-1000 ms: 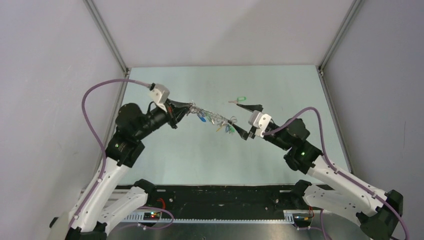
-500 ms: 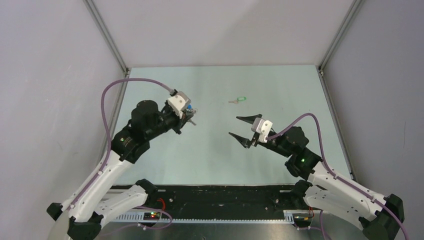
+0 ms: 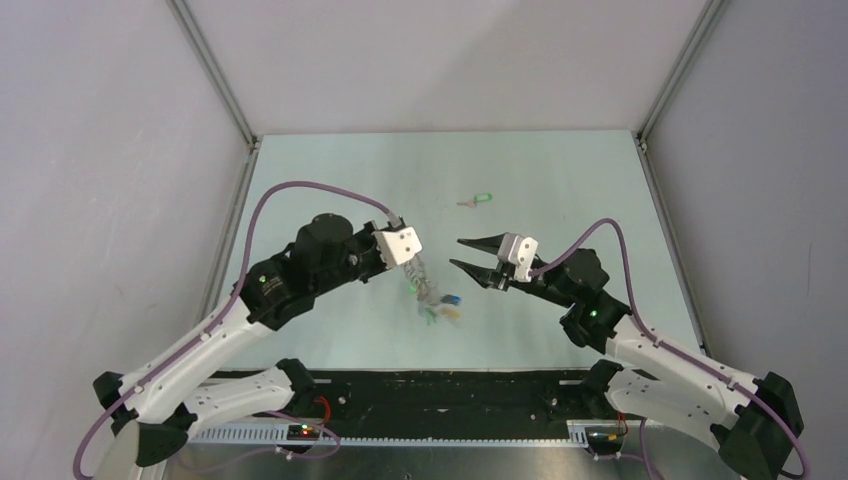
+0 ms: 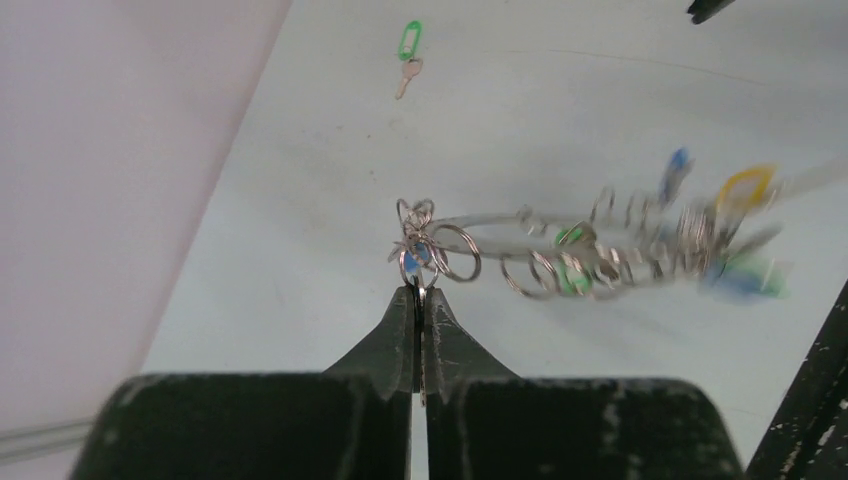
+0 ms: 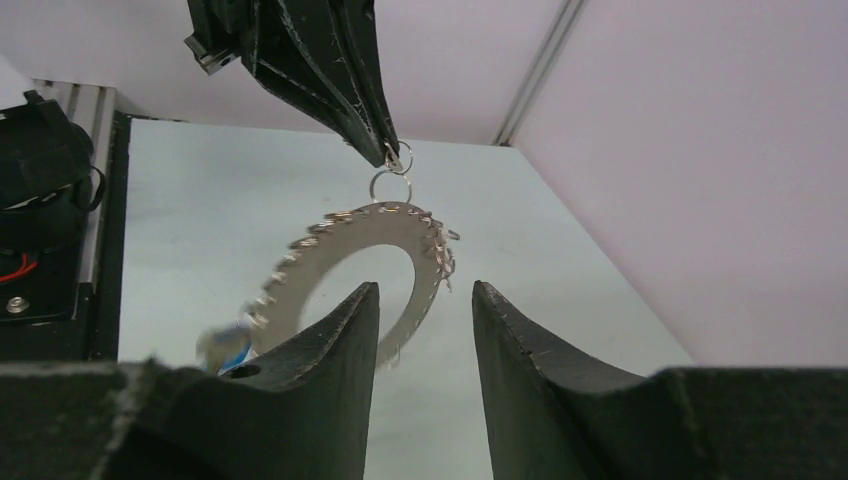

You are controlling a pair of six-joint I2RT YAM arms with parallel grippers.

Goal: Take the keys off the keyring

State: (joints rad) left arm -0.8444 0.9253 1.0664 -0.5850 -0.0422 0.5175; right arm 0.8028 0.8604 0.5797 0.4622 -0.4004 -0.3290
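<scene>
My left gripper (image 3: 412, 268) is shut on a thin metal piece, seemingly a key blade seen edge-on, at a small ring of the bunch; the pinch shows in the left wrist view (image 4: 420, 295). The keyring (image 3: 432, 300) hangs from it above the table, blurred. In the left wrist view the keyring (image 4: 490, 216) carries yellow (image 4: 745, 187), blue (image 4: 677, 165) and green (image 4: 570, 275) keys. My right gripper (image 3: 457, 252) is open and empty, just right of the bunch. In the right wrist view my right gripper (image 5: 425, 290) faces the hanging keyring (image 5: 330, 235).
One loose key with a green head (image 3: 477, 200) lies on the pale table at the back middle, also in the left wrist view (image 4: 409, 45). Grey walls with metal corner posts enclose the table. A black rail (image 3: 450, 390) runs along the near edge.
A second ago both grippers held the bunch stretched between them. The right gripper let go and is now closing. The left arm swung right and nearer; the keyring now dangles below it.
</scene>
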